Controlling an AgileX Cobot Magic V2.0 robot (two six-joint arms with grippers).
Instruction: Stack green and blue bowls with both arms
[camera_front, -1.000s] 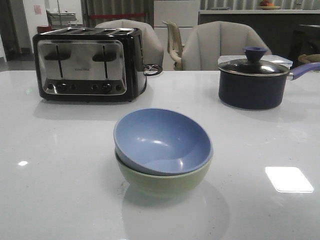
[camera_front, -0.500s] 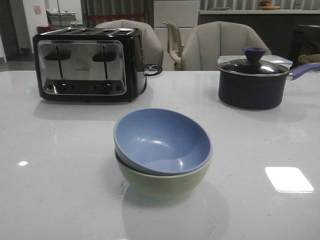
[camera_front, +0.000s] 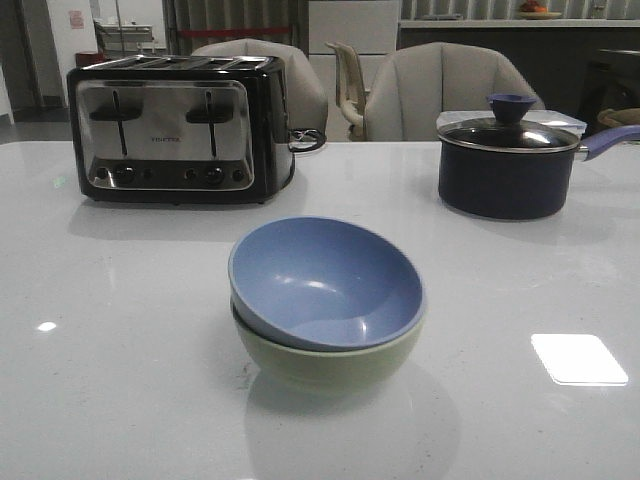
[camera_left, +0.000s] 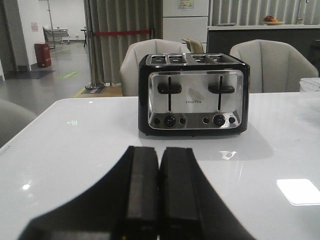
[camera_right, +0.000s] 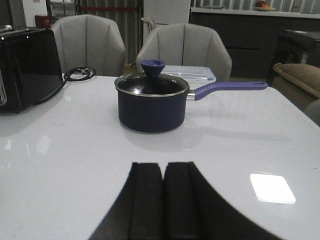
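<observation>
Your blue bowl (camera_front: 325, 282) sits nested, slightly tilted, inside the green bowl (camera_front: 325, 362) at mid-table (camera_front: 120, 350). Your left end effector (camera_left: 158, 187) and right end effector (camera_right: 163, 192) both have fingers pressed together, holding nothing.

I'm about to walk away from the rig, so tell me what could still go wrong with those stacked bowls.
1. The blue bowl sits tilted inside the green bowl, not level, so a knock to the table could rock or slide it.
2. Neither gripper holds the stack; the left gripper and right gripper both have their jaws shut on nothing.
</observation>
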